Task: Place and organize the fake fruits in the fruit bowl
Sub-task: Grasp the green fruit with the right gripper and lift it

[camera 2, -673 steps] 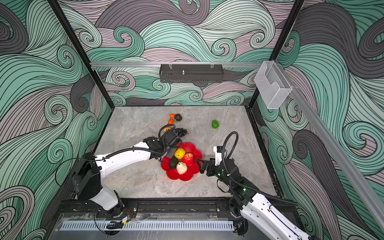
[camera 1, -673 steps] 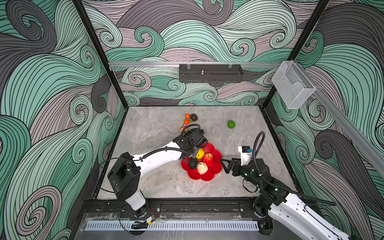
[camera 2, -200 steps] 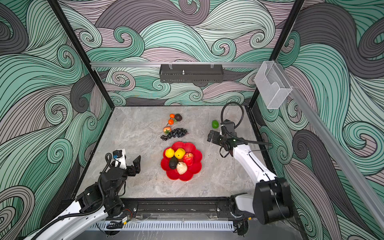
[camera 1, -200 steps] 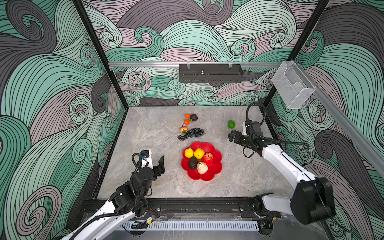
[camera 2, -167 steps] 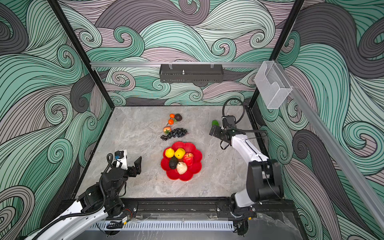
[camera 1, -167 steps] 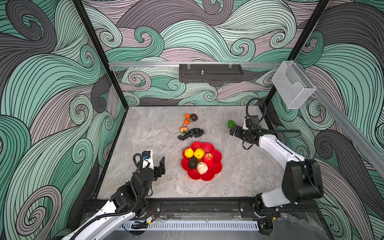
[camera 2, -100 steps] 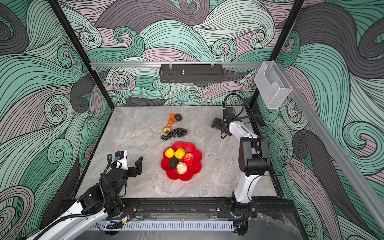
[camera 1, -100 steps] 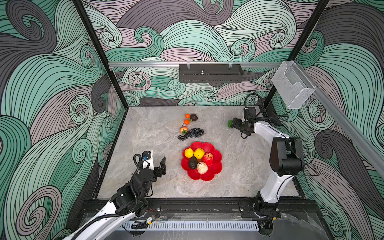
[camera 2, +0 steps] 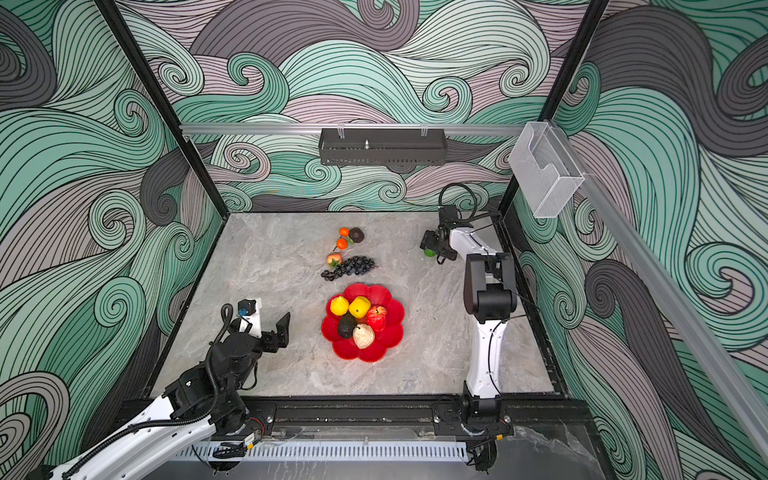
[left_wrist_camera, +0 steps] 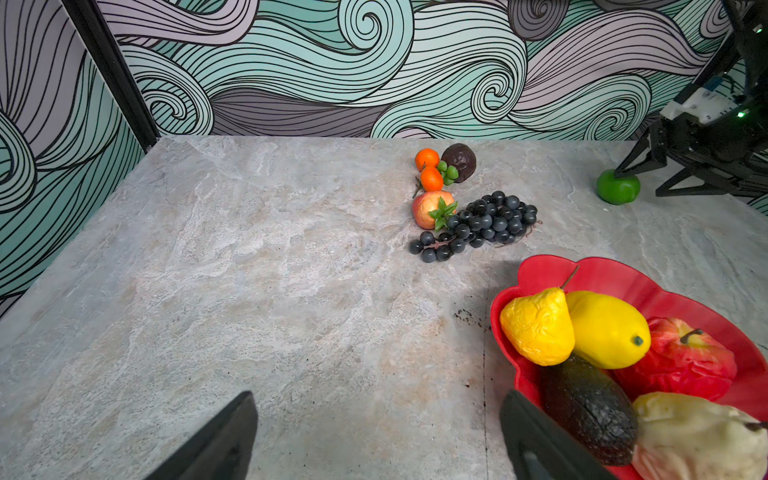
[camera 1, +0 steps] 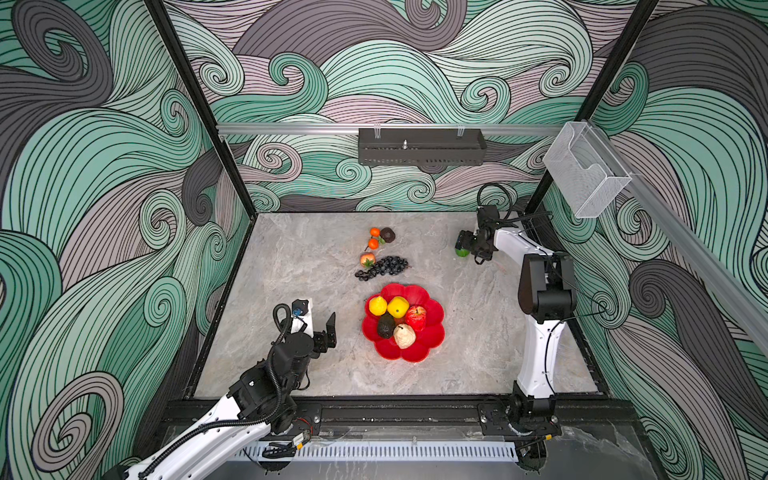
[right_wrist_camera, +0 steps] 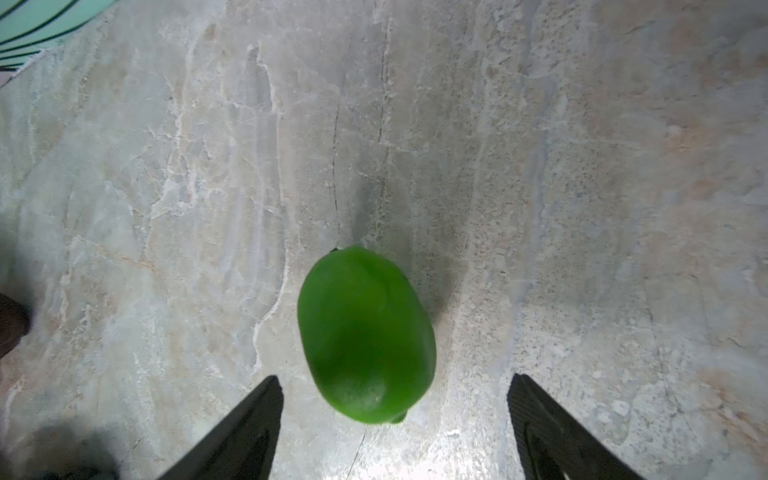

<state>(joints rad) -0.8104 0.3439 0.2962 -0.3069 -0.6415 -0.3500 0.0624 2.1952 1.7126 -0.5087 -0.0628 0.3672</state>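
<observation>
1. Lime (right_wrist_camera: 365, 332) sits on the desk (right_wrist_camera: 166, 166) at far right, well apart from fruit bowl (camera 1: 415, 356)
2. Right end effector (right_wrist_camera: 395, 380) straddles it, jaws apart, no contact seen
3. Step: lime pickup; next lower, close, carry to a free petal
4. Left end effector (camera 1: 320, 322) apart, empty, beside bowl
5. Grape bunch (camera 1: 384, 266) and tangerines (camera 1: 374, 237) lie out on the desk; nothing blocks

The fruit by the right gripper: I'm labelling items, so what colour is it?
Plain bright green, no pattern; the lime shows best in the right wrist view.
</observation>
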